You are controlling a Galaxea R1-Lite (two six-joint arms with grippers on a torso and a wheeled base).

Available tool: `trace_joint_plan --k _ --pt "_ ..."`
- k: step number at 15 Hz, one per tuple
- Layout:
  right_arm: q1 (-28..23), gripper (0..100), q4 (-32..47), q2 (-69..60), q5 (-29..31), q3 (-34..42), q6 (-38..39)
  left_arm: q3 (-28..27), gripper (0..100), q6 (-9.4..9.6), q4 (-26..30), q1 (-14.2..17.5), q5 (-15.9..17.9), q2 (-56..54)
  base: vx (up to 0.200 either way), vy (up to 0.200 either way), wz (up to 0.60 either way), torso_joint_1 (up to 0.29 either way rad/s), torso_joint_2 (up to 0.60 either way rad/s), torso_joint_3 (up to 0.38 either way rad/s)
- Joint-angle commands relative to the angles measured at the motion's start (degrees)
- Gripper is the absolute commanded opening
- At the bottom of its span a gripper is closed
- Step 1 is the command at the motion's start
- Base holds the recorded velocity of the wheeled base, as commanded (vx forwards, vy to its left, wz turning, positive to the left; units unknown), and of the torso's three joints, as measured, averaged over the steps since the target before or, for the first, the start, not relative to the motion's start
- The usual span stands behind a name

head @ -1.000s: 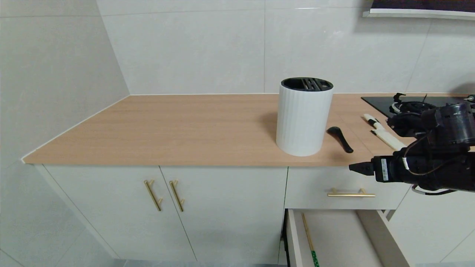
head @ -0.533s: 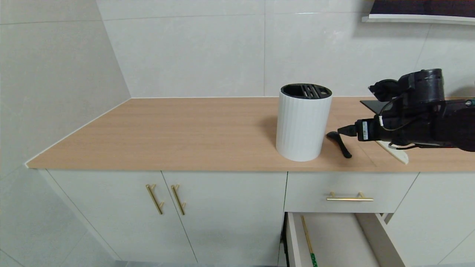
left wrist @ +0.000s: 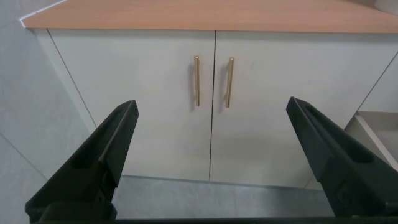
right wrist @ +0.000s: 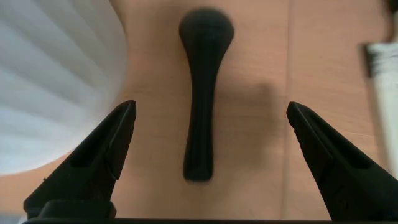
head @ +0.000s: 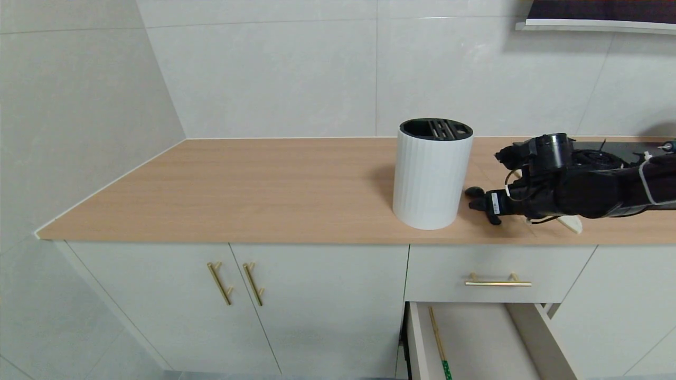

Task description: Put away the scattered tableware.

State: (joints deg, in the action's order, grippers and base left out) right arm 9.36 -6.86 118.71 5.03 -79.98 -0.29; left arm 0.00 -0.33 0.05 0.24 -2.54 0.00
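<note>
Right gripper (right wrist: pixel 209 107) is spread wide, nothing clamped; the black spoon (right wrist: pixel 199 143) lies flat on the counter (head: pixel 264 184) between its fingers, touching neither. Spoon sits just beside the white holder (head: pixel 432 174), on its right, bowl end away from the counter edge, handle end toward it.

Right arm comes in from the right, forearm close to level and low over the counter, wrist tipped so the fingers point down-left at the spoon; fingertips near the holder wall but apart from it.

White-handled knife (right wrist: pixel 380 59) lies on the counter to the right of the spoon, roughly parallel to it, partly hidden under the arm in the head view — only the blade tip shows there.

Left gripper (left wrist: pixel 211 104) is also wide apart and empty; it hangs above counter height, facing the two cabinet doors (left wrist: pixel 155 124) with the gold handles.

Lower drawer (head: pixel 417 338) under the counter is pulled out; chopsticks (head: pixel 438 338) lie in it along its left wall.
</note>
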Motion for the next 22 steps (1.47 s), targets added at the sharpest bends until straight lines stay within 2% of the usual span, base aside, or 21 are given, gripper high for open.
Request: trace_joint_plan --k 1,4,5,15,18,22 --pt "-0.05 100 -0.08 3.63 0.06 -1.23 0.12 0.0 100 -0.02 -0.05 0.02 -0.01 0.0 0.0 0.0 0.0 0.0 0.0 0.0" --pt "0.04 100 -0.26 4.95 0.15 -2.2 0.29 0.0 100 -0.02 -0.05 0.02 -0.01 0.0 0.0 0.0 0.0 0.0 0.0 0.0" --pt "0.04 0 -0.26 4.95 0.15 -2.37 0.38 0.0 100 -0.02 -0.05 0.02 -0.01 0.0 0.0 0.0 0.0 0.0 0.0 0.0" --pt "-0.05 0 0.1 1.52 1.03 -1.67 1.26 0.0 100 -0.02 0.04 0.02 -0.01 0.0 0.0 0.0 0.0 0.0 0.0 0.0" --pt "-0.05 0 1.24 -9.46 2.17 5.19 4.51 0.0 100 -0.02 -0.05 0.02 -0.01 0.0 0.0 0.0 0.0 0.0 0.0 0.0" --pt "0.13 0 4.4 -27.66 0.33 21.45 4.86 0.0 100 -0.02 -0.05 0.02 -0.01 0.0 0.0 0.0 0.0 0.0 0.0 0.0"
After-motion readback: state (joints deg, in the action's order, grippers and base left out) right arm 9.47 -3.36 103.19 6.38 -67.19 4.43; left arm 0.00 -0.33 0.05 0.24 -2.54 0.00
